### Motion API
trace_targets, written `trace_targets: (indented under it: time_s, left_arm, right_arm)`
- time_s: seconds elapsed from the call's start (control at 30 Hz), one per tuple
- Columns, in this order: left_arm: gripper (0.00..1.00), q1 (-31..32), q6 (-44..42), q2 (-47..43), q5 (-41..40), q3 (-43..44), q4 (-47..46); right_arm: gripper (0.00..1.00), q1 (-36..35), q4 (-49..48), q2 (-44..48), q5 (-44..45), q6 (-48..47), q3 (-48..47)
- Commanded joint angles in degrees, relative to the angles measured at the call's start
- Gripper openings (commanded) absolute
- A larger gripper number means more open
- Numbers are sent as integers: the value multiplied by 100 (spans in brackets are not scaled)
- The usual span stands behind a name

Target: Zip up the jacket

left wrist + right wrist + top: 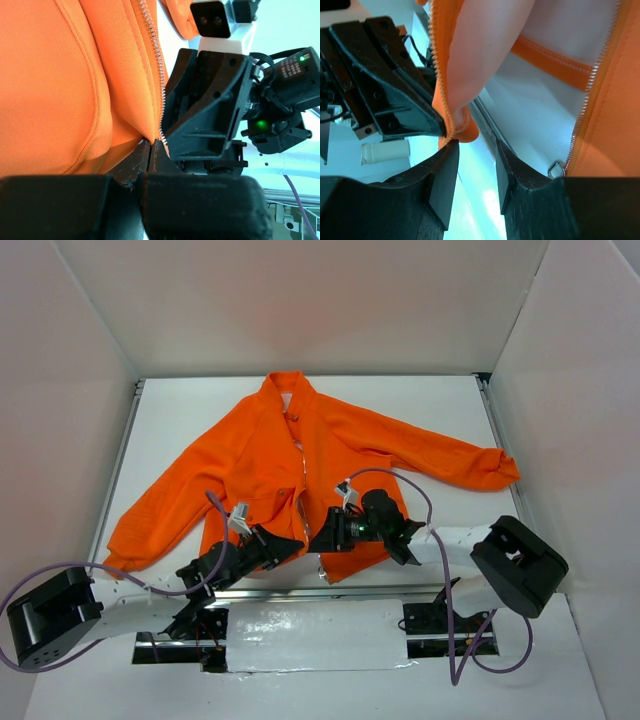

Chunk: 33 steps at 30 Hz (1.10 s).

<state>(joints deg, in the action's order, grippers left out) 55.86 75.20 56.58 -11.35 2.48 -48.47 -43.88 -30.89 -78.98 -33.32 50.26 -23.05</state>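
Orange jacket (262, 462) laid on white table (440, 410), zipper (159, 65) left undone, hem corner at 6 o'clock pinched by closed left gripper (290, 545), right gripper (322, 538) held open at its 3 o'clock.

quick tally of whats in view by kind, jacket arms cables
jacket: 1
arms: 2, left arm, right arm
purple cables: 2, left cable, right cable
total: 5
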Motion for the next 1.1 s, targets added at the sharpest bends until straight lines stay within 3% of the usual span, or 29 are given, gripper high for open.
trace_targets:
  time_s: [0.0,0.27,0.43,0.8,1.07]
  left_arm:
    - [0,48,-119,-190,-25,-72,-304]
    - [0,57,-119,-296,-130,-55,4]
    - [0,66,-163,-244,-60,15,-49]
    - [0,57,-242,38,134,138,-304]
    - [0,75,-251,2,90,121,-295]
  right_arm:
    - [42,-42,-469,207,440,229,97]
    - [39,-42,-1515,532,326,625,503]
    - [41,-42,-1586,718,309,564,564]
    - [41,-59,-1472,102,309,669,406]
    - [31,-165,-1613,-65,160,731,345]
